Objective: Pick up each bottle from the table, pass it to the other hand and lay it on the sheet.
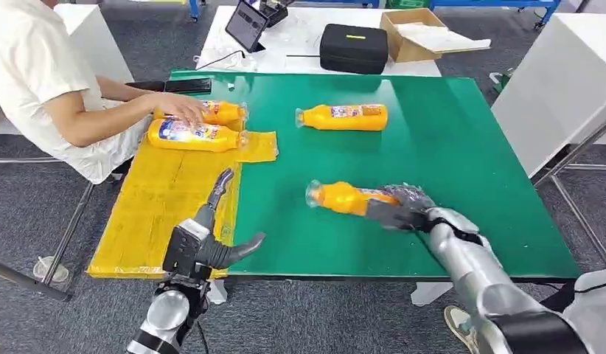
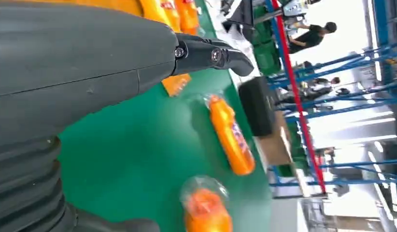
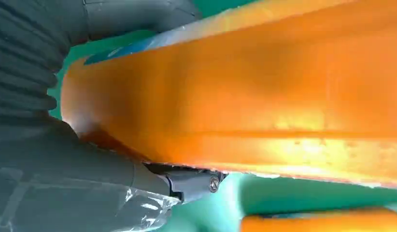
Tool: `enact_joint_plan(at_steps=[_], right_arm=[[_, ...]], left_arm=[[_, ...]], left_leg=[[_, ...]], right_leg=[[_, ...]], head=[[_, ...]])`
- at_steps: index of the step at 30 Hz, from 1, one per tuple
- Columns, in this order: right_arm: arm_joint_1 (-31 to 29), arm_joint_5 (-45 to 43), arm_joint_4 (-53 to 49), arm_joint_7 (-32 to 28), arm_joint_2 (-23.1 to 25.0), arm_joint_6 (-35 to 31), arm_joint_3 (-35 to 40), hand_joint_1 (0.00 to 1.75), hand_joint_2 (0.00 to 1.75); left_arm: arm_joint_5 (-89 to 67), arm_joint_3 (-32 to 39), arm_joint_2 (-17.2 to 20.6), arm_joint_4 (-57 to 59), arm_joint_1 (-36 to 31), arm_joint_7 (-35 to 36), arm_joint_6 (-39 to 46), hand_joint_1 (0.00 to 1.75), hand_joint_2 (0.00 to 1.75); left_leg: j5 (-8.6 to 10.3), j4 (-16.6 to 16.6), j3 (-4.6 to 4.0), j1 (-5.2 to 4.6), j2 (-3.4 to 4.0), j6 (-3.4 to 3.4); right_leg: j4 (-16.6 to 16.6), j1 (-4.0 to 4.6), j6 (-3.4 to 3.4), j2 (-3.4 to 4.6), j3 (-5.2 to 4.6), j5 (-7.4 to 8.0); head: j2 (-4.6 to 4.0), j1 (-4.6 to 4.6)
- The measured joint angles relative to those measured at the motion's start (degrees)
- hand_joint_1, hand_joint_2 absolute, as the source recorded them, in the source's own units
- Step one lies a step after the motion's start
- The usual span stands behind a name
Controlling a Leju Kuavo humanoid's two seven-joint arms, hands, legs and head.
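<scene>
My right hand (image 1: pixel 403 206) grips an orange bottle (image 1: pixel 346 198) by its base end, low over the green table (image 1: pixel 433 140); the bottle (image 3: pixel 245 92) lies across the palm in the right wrist view. A second orange bottle (image 1: pixel 343 116) lies on the table farther back, also seen as the long bottle (image 2: pixel 231 135) in the left wrist view. Two more bottles (image 1: pixel 197 135) (image 1: pixel 219 112) lie on the yellow sheet (image 1: pixel 160 199) at the left. My left hand (image 1: pixel 211 236) hovers over the sheet's near edge, fingers apart, holding nothing.
A person sits at the table's left, one hand (image 1: pixel 178 108) resting on the far bottle on the sheet. Behind the green table stand a black case (image 1: pixel 353 48), a tablet (image 1: pixel 246 26) and a cardboard box (image 1: pixel 414 33). A white cabinet (image 1: pixel 558 81) stands at the right.
</scene>
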Motion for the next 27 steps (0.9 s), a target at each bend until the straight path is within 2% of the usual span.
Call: enact_joint_plan(at_steps=[2,5,12,17,21,27], right_arm=[[2.55,-5.4,-2.04,-1.45,0.24,-0.88,-1.26,1.75,1.75],[6.35,-11.87,-6.35,-1.96,1.09,-3.86,-2.34,1.75,1.75],[16.63,-24.1,-21.1,-3.46,5.51,-11.19,-2.51,1.75,1.75],[21.49,-26.22,-28.88,-3.05,8.11,-13.71,-0.39,1.75,1.75],[22.45,-26.68,-31.32,-2.94,8.83,-14.12,0.68,1.75,1.75],[22.26,-23.01,-31.49,0.51,9.33,-12.92,5.53,1.75,1.75]], left_arm=[[3.13,0.0,-0.9,0.0,0.22,0.83,0.65,0.0,1.75],[8.72,0.0,-2.41,0.0,1.2,3.43,0.74,0.0,1.75],[25.49,-1.79,-4.33,2.71,3.85,8.35,-3.13,0.0,1.75],[27.62,-4.24,-4.33,3.69,4.39,8.33,-3.32,0.0,1.75],[27.88,-5.15,-4.24,3.82,4.39,8.41,-3.3,0.0,1.75],[26.84,-6.71,-4.04,3.82,4.05,7.76,-3.17,0.0,1.75]], left_leg=[[0.01,0.0,0.13,-0.01,0.26,0.0],[0.0,0.0,0.09,0.02,0.25,0.0],[0.12,0.0,-0.7,0.16,0.16,-0.09],[0.19,0.01,-1.22,0.16,0.12,-0.07],[0.2,0.01,-1.39,0.16,0.07,-0.06],[0.19,0.01,-1.53,0.11,0.06,-0.05]], right_leg=[[0.0,-0.01,-0.01,0.28,-0.06,0.19],[0.0,0.02,-0.01,0.27,-0.13,0.18],[0.09,0.12,-0.03,0.24,-0.81,0.14],[0.12,0.1,-0.02,0.19,-1.32,0.14],[0.12,0.06,0.0,0.12,-1.44,0.13],[0.11,0.05,0.01,0.11,-1.58,0.12]], head=[[0.0,-0.04],[0.0,-0.04],[0.0,-0.04],[0.02,-0.04],[0.0,-0.04],[0.0,-0.04]])
